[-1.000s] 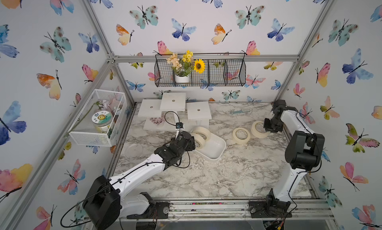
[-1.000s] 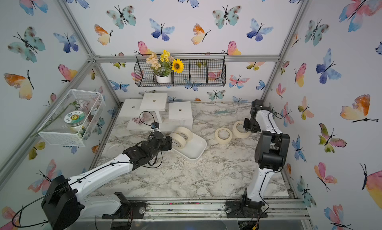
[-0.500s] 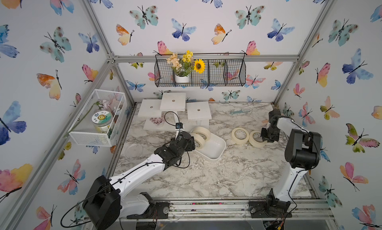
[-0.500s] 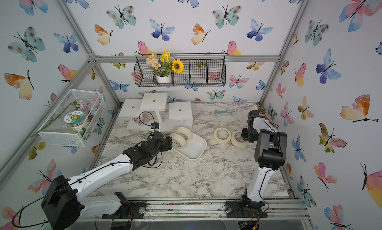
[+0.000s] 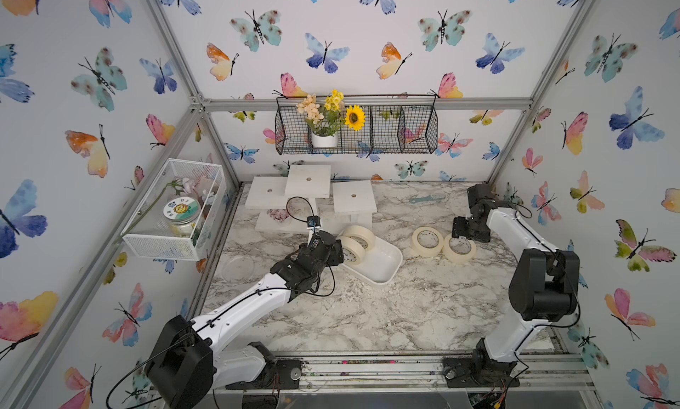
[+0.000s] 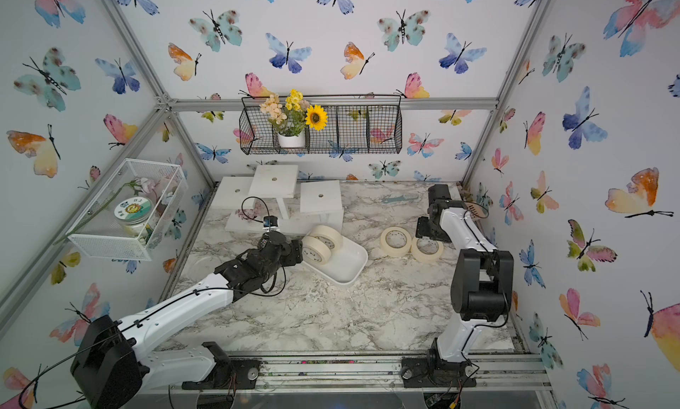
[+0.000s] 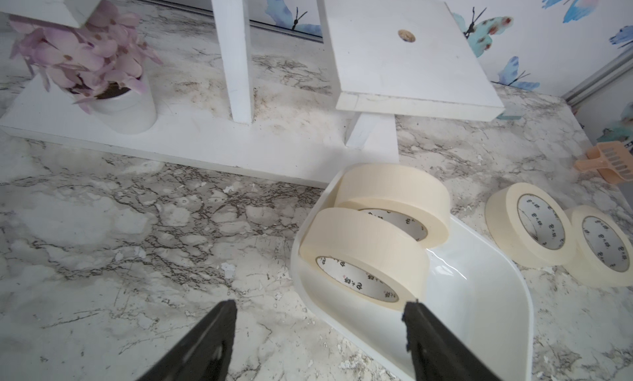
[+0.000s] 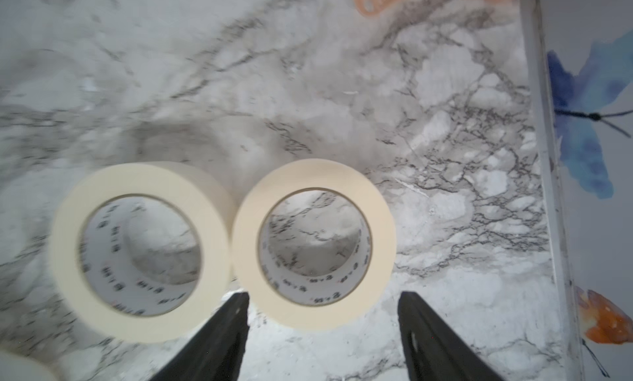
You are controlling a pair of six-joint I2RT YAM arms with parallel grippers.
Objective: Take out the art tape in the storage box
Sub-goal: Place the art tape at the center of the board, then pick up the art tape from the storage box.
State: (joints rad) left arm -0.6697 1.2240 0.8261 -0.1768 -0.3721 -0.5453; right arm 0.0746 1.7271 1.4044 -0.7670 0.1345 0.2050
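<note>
The storage box, a shallow white tray, lies mid-table. Two art tape rolls lean in its left end: the nearer one and the farther one. My left gripper is open just short of the nearer roll, with one fingertip over the box rim. Two more rolls lie flat on the marble, side by side to the right. My right gripper is open, close above the right-hand one, holding nothing.
A white stepped stand with a potted lilac flower is behind the box. A peach scoop lies near the back right wall. A white wire basket hangs on the left wall, a black one on the back wall.
My right gripper came down and forward from the back right with a roll, set it beside the other loose roll, and opened. The left arm has drawn back slightly to the left.
</note>
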